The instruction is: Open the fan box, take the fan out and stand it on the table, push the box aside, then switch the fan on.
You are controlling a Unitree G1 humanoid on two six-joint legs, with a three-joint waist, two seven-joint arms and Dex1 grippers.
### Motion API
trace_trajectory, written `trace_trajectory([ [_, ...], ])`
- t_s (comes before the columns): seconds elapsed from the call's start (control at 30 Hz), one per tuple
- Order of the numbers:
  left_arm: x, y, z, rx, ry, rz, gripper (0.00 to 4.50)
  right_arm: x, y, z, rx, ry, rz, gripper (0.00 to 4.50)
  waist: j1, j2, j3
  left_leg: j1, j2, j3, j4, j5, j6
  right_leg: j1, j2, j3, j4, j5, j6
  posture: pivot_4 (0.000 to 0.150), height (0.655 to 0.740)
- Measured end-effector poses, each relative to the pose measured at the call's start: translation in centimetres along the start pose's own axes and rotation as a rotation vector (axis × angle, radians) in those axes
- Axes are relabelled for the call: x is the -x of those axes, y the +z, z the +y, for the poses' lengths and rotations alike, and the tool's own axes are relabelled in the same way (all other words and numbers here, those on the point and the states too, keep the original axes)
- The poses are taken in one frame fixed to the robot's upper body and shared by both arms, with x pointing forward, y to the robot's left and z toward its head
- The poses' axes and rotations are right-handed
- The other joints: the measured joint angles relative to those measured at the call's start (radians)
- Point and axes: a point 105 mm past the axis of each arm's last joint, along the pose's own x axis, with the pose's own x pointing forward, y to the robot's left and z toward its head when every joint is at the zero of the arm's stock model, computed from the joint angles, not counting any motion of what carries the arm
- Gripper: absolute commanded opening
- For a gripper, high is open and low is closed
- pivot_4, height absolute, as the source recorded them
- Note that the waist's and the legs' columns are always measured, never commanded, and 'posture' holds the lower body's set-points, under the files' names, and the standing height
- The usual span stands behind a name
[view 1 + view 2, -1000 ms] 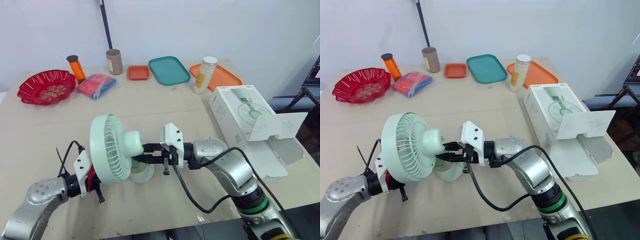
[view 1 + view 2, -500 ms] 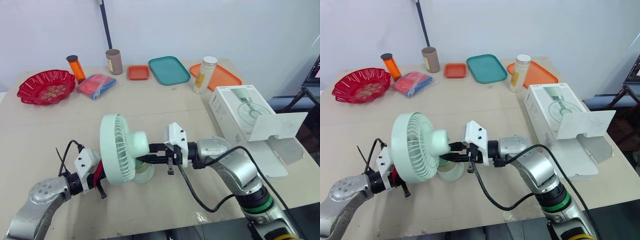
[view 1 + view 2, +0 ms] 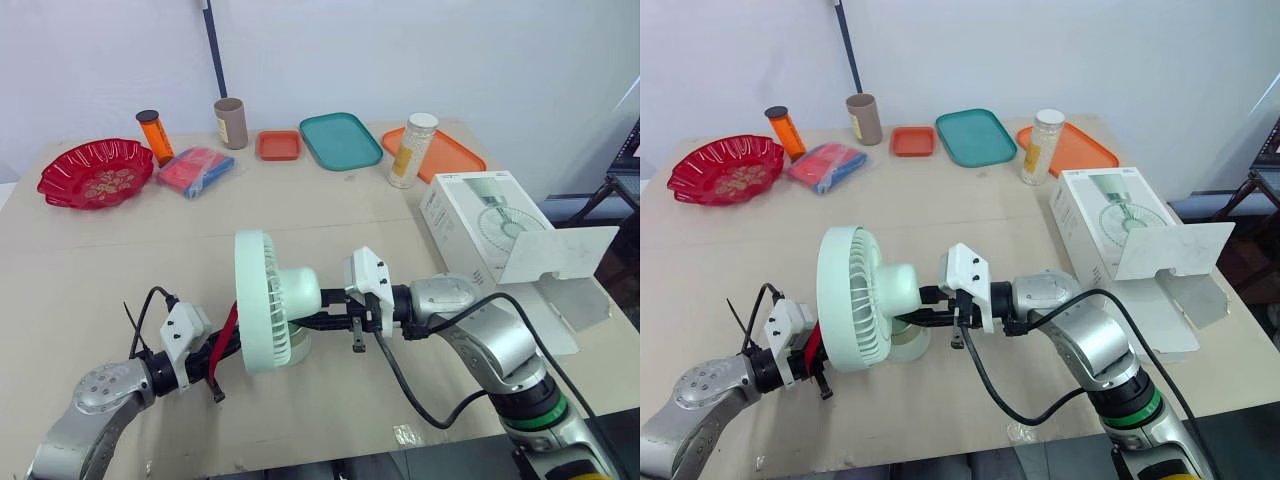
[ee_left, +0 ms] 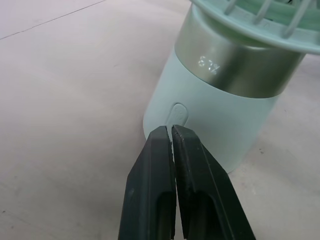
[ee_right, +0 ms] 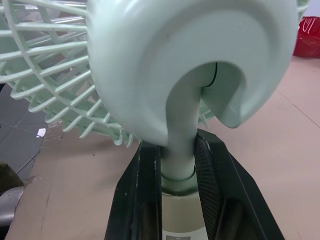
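A pale green fan [image 3: 268,300] stands upright on the table, near its front edge, with its grille turned edge-on. My right gripper [image 5: 177,144] is shut on the fan's thin neck, one finger on each side. It reaches in from the right, just above the round base [image 3: 292,346]. My left gripper [image 4: 168,132] comes in low from the left with its fingers pressed together. Its tips rest at the small oval button [image 4: 179,114] on the base. The white fan box [image 3: 478,222] lies at the table's right edge with its flap [image 3: 556,254] hanging open.
Along the back of the table stand a red dish [image 3: 96,172], an orange bottle [image 3: 151,135], a brown cup [image 3: 230,122], a red-and-blue packet [image 3: 196,169], a small orange tray [image 3: 277,145], a teal tray [image 3: 340,140], a jar [image 3: 412,150] and an orange tray [image 3: 448,153].
The fan has shifted right and its head has turned slightly more edge-on. My left gripper has barely moved. The right gripper keeps its hold.
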Motion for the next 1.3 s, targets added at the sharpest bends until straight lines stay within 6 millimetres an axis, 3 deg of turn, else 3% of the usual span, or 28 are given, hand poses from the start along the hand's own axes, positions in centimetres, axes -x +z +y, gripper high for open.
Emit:
trace_trajectory([
  [1.0, -0.1, 0.0, 0.1, 0.000, 0.006, -0.001, 0.22, 0.0, 0.0, 0.0, 0.006, -0.002, 0.005, 0.38, 0.000, 0.000, 0.000, 0.000, 0.000, 0.000, 0.000, 0.000, 0.000, 0.000, 0.000, 0.000, 0.000, 0.000, 0.000, 0.150, 0.7400],
  [1.13, 0.7, -0.1, 0.4, 0.018, 0.050, 0.007, 0.22, -0.1, 0.0, 0.0, 0.013, 0.000, 0.005, 0.38, 0.000, 0.000, 0.000, 0.000, 0.000, 0.000, 0.000, 0.000, 0.000, 0.000, 0.000, 0.000, 0.000, 0.000, 0.000, 0.150, 0.7400],
  [1.3, 3.5, -0.1, 1.2, 0.078, 0.211, 0.011, 0.22, -0.6, -0.2, -0.4, 0.022, -0.001, -0.013, 0.38, -0.001, -0.001, 0.000, 0.000, 0.001, 0.000, 0.000, 0.000, 0.000, 0.000, 0.000, 0.000, 0.000, 0.000, 0.000, 0.150, 0.7400],
])
